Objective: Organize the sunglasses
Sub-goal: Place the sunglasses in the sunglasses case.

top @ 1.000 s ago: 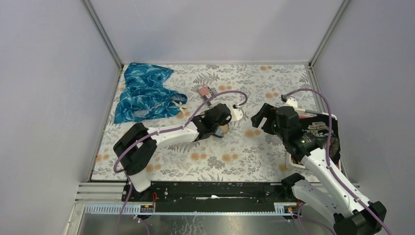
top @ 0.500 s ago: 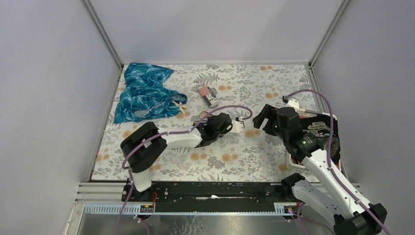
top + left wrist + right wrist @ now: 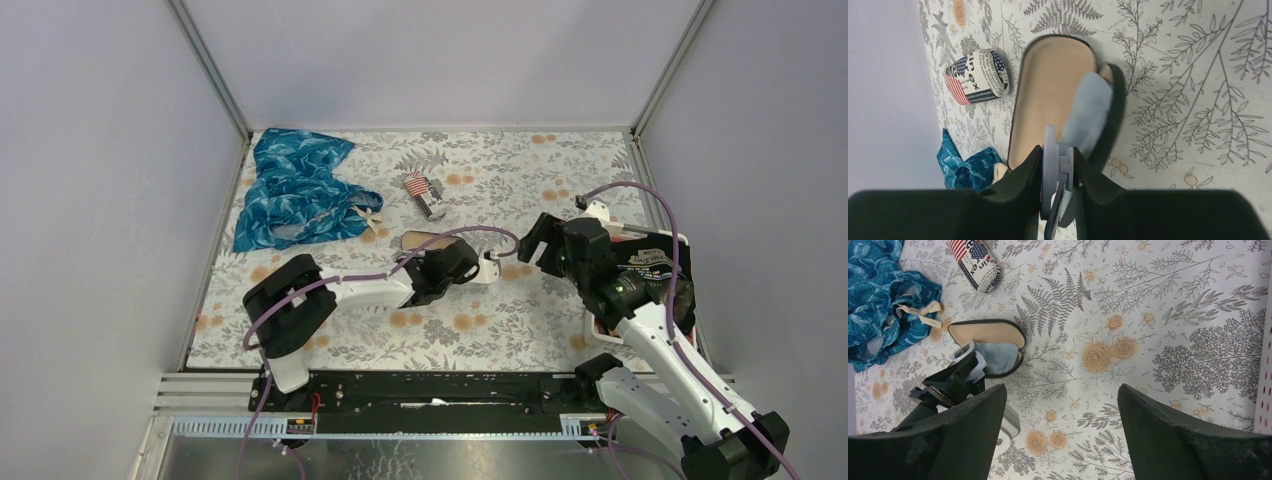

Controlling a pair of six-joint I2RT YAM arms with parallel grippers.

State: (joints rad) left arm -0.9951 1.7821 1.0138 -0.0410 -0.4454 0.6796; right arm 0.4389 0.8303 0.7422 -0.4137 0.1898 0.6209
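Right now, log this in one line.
left gripper: shut on sunglasses | cloth: in open glasses case | right gripper: open, hovering

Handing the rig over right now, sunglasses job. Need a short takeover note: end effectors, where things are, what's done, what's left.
Left end effector: jaws narrow, holding the sunglasses at the near end of the light blue cloth.
Right end effector: open, empty, hovering.
Glasses case: lies open, tan lining up, with the cloth partly inside.
Sunglasses: in the left end effector's jaws.
Done: the case is open.
Left: probably sort out the cloth, put the sunglasses in the case and close it.
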